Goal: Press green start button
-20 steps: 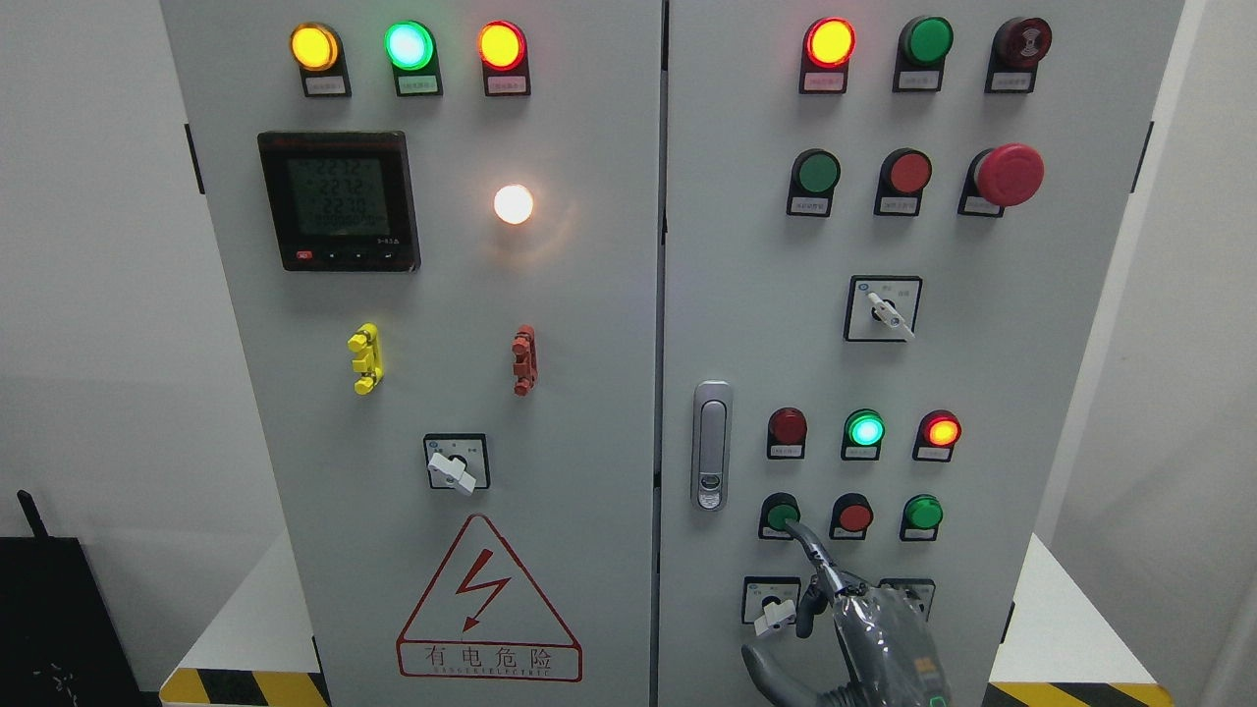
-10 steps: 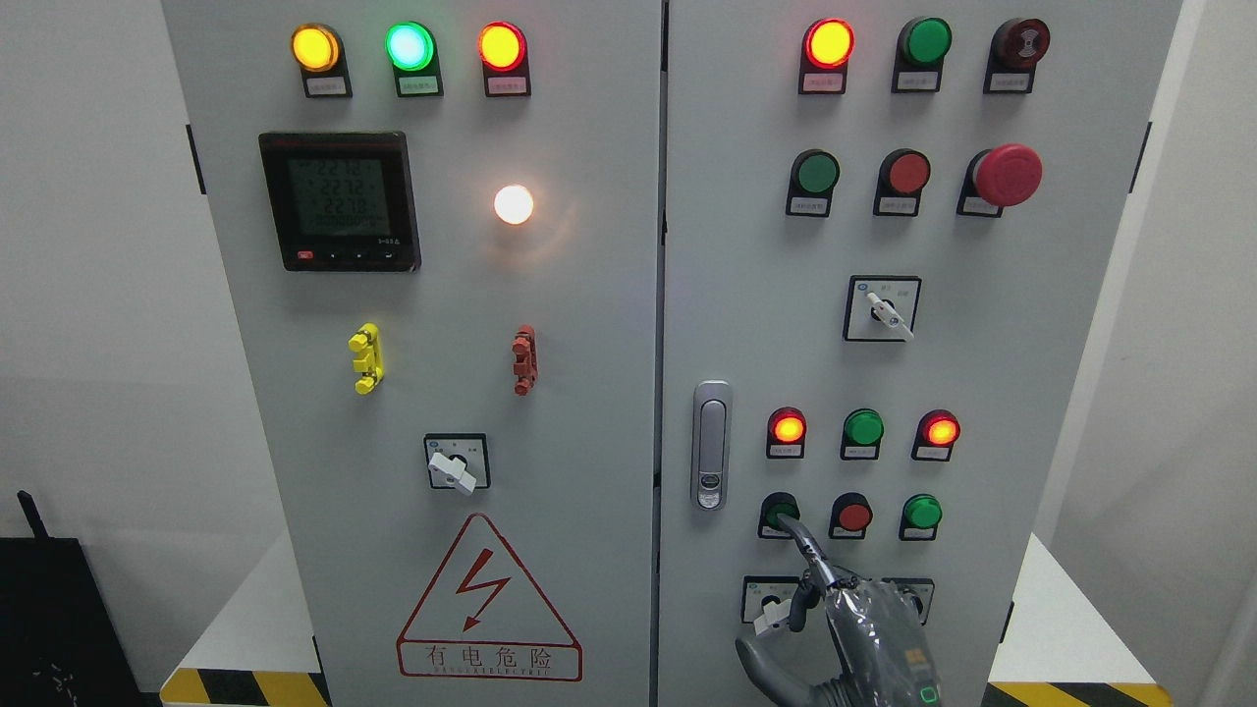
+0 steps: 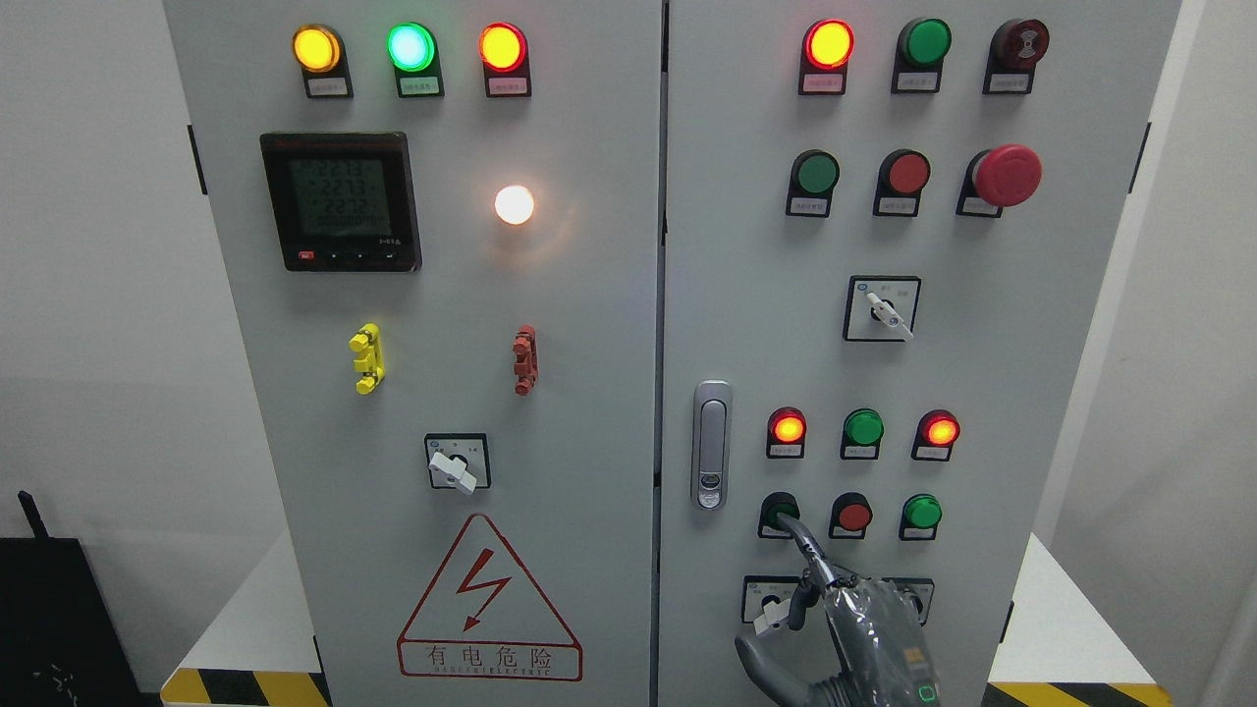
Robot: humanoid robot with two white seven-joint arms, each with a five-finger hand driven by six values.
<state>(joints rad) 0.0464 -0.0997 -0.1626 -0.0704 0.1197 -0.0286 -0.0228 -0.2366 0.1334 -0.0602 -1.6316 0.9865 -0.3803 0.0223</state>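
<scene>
Pressing appears underway: the round green start button (image 3: 781,512) is touched by the grey right hand (image 3: 864,628), one finger extended, others curled; release is left.

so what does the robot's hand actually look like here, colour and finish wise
Only the right hand shows. It is dark grey with a glossy, wrinkled, plastic-like covering over the back, slim metallic-grey jointed fingers, and a small green lit mark near the wrist. No cables or sleeve are visible.

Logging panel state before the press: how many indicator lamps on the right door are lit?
3: the top-left lamp, and the left lamp and right lamp of the row above the lower buttons. None looks hidden.
</scene>
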